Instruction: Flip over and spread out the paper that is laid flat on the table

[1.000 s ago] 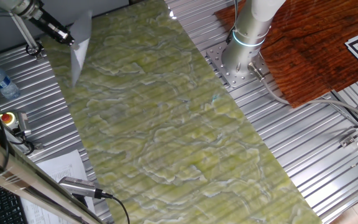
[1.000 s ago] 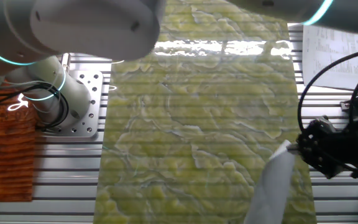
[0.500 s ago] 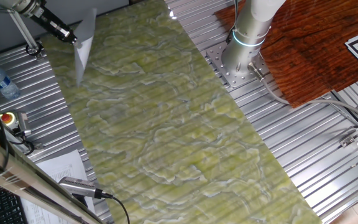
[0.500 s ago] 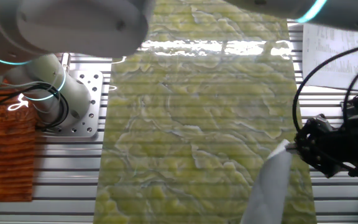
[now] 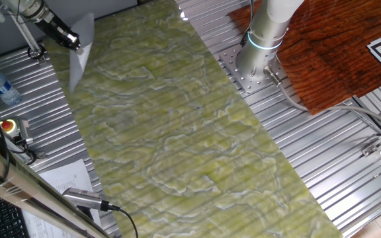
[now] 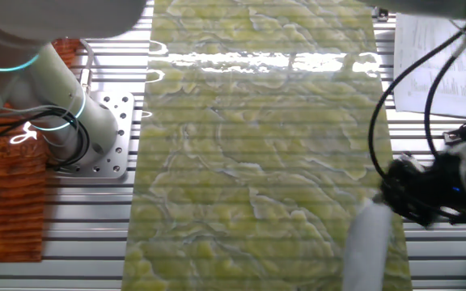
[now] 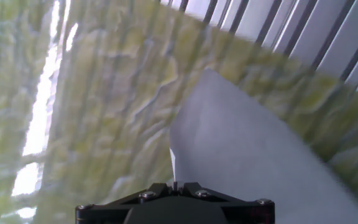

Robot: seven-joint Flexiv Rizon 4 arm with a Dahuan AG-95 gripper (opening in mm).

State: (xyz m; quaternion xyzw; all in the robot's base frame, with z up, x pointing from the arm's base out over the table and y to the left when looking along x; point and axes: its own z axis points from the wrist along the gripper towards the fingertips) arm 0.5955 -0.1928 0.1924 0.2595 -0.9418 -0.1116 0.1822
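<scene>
While the green-veined bench (image 5: pixel 177 132) lies bare beneath me, the paper (image 5: pixel 79 49) hangs off it at the far left corner, pinched at one edge and swung further out than half a second ago. My claw (image 5: pixel 71 41) stays clenched on the sheet, so I judge the flip under way and the spreading not yet done.

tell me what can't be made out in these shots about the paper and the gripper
- Gripper fingertips: the hand view's bottom edge cuts them off, and they are too small in one fixed view and blurred in the other.
- Paper: its lower part runs off the other fixed view's bottom edge.
- Paper's far side: blurred, cropped in the hand view.
</scene>
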